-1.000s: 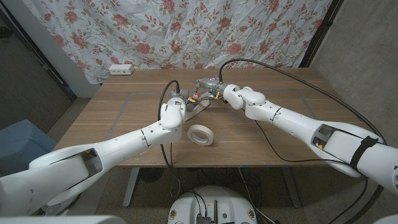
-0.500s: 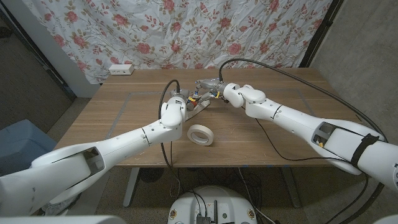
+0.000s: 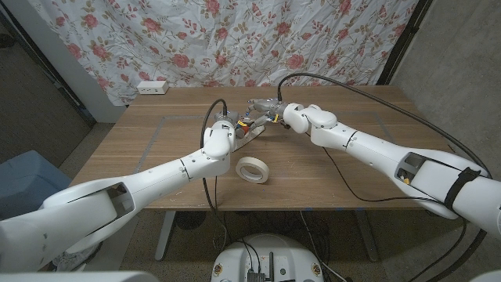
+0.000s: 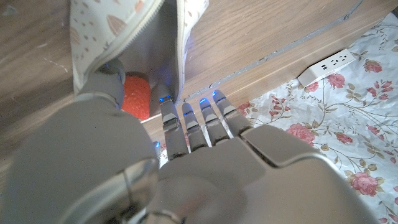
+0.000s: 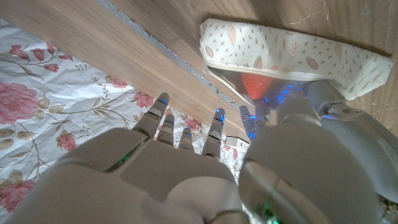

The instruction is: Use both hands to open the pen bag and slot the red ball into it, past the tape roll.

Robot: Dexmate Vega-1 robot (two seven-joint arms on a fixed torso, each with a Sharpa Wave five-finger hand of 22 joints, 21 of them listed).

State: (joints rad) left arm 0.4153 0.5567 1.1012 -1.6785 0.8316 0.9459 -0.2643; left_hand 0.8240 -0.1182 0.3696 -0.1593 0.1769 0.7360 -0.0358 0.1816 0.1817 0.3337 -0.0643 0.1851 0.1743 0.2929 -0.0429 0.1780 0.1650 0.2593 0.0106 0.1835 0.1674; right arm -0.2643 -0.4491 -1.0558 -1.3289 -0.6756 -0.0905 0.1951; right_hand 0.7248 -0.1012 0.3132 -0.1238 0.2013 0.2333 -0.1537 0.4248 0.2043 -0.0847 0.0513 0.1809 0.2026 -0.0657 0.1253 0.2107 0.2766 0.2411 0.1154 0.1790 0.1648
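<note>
Our left hand (image 3: 228, 125) and right hand (image 3: 269, 107) meet at the pen bag (image 3: 249, 129) beyond the tape roll (image 3: 253, 169) in the head view. From the left wrist, fingers (image 4: 186, 118) hold the soft mouth apart around the red ball (image 4: 135, 95); from the right wrist, the hand opens at the zipper edge, and we judge the limp fabric needs holding at the rim.

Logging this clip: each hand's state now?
Left hand: holding the cream leaf-patterned fabric pen bag open, red ball inside.
Right hand: opening at the bag's edge.
</note>
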